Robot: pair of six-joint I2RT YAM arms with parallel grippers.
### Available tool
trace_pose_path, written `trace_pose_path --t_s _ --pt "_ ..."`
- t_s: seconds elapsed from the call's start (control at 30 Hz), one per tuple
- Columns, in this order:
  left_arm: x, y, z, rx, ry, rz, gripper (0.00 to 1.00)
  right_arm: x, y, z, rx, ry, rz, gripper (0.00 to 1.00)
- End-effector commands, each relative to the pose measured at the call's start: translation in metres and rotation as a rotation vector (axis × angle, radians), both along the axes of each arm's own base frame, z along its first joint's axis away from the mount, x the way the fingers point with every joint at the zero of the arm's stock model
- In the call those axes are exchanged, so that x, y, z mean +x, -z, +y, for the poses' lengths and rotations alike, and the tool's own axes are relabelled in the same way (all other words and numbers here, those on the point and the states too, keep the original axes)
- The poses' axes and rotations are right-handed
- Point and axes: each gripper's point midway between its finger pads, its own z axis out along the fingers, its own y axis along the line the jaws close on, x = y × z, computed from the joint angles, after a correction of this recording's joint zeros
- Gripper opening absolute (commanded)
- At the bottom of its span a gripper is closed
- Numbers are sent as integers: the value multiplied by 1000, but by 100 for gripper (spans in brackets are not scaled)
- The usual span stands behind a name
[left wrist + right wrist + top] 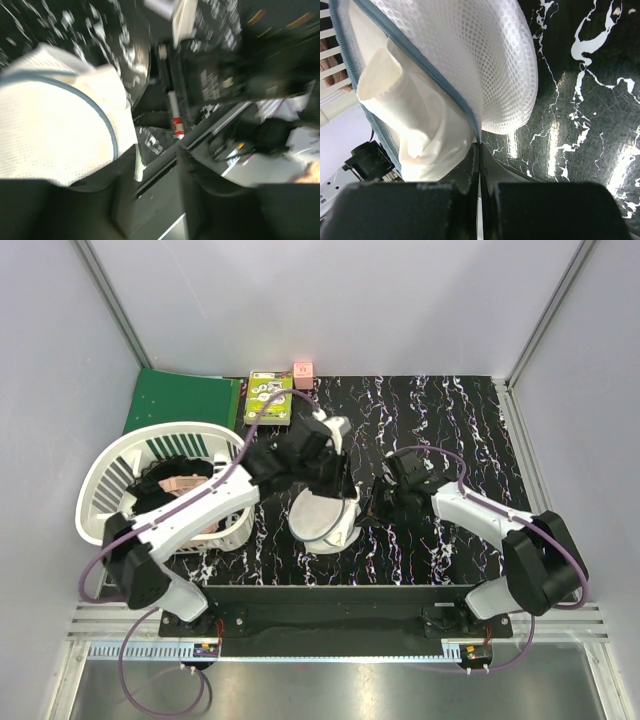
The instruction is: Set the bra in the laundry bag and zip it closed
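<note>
The white mesh laundry bag (pixel 322 520) stands on the black marbled table between my two grippers. My right gripper (pixel 480 150) is shut on its grey-blue zipper edge, and beside that edge white fabric shows in the bag's opening. My left gripper (pixel 338 480) hovers at the bag's far top. In the blurred left wrist view its jaws (pixel 157 190) stand open with nothing between them, and the bag (pixel 50 125) lies to their left. Black fabric (pixel 165 470) lies in the basket; I cannot tell whether it is the bra.
A white slatted basket (pixel 110 470) stands at the left, under the left arm, and holds a pale pink garment (pixel 185 483). At the back lie a green board (pixel 185 400), a printed box (pixel 270 397) and a small pink cube (pixel 303 373).
</note>
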Motion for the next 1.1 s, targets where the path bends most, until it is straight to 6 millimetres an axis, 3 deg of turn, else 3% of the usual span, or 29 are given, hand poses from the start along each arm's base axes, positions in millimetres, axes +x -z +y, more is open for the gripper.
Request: trace_pose_path --t_s 0.0,0.1,0.27,0.57,0.6,0.7,0.73,0.8,0.87,0.93,1.0,1.07 --pt "-17 -22 -29 -80 119 -18 32 7 -28 3 17 5 -67 0" --pt "-15 -15 -38 -103 112 8 26 8 -30 3 14 8 -65 0" --pt "-15 39 -37 -16 89 108 18 6 -38 1 21 22 -67 0" --pt "-10 79 -46 -29 95 119 11 2 -45 -5 13 39 -65 0" --pt "-14 94 -45 -13 96 147 11 3 -45 -6 9 42 -68 0" --pt "-15 105 -54 -61 112 156 9 0 -47 -13 -11 62 -57 0" --pt "-17 117 -55 -57 115 174 9 -1 -49 -17 -14 72 -53 0" --pt "-15 117 -61 -83 129 168 9 -3 -45 -22 -27 80 -42 0" --pt "-13 102 -65 -102 153 139 10 -7 -39 -24 -36 76 -29 0" --pt "-11 66 -67 -146 168 70 21 -8 -37 -25 -40 75 -25 0" --pt "-14 47 -62 -152 179 51 35 -9 -36 -26 -43 74 -27 0" --pt "-17 25 -56 -166 187 35 41 -10 -35 -27 -44 71 -21 0"
